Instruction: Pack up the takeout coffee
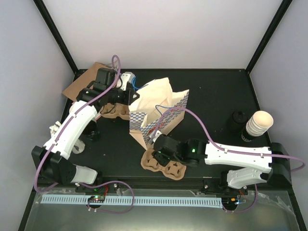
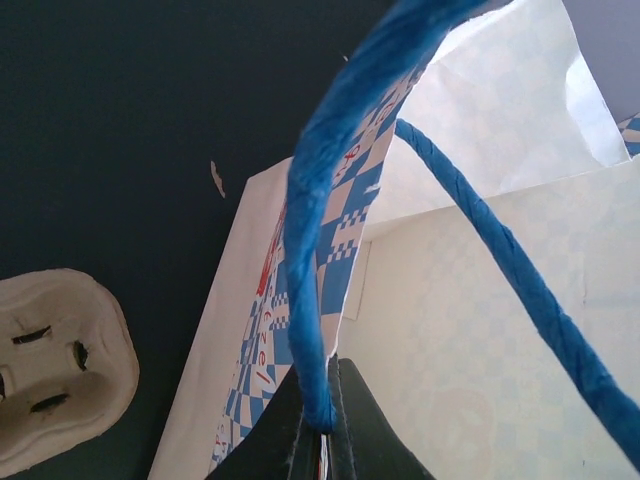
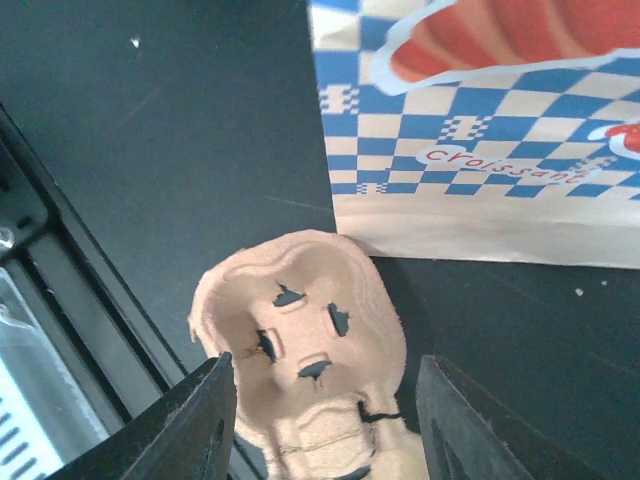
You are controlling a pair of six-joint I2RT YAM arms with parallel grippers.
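Takeout coffee cups (image 1: 257, 124): cream, stacked at the right edge of the table (image 1: 211, 96), well apart from the checked paper bag (image 1: 156, 113); none packed. My left gripper (image 2: 325, 430) pinches the bag's blue handle (image 2: 310, 250). My right gripper (image 3: 325, 400) hovers parted above the pulp cup carrier (image 3: 300, 330), so I judge the carrier step is in hand and next I need a firm hold on its rim.

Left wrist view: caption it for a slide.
Left pincer shut on the blue handle of the checked bag, pulp cup carrier alongside.

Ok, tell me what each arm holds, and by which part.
Left fingers pinch the blue handle of the paper bag. Right fingers hold nothing, open above the cup tray.
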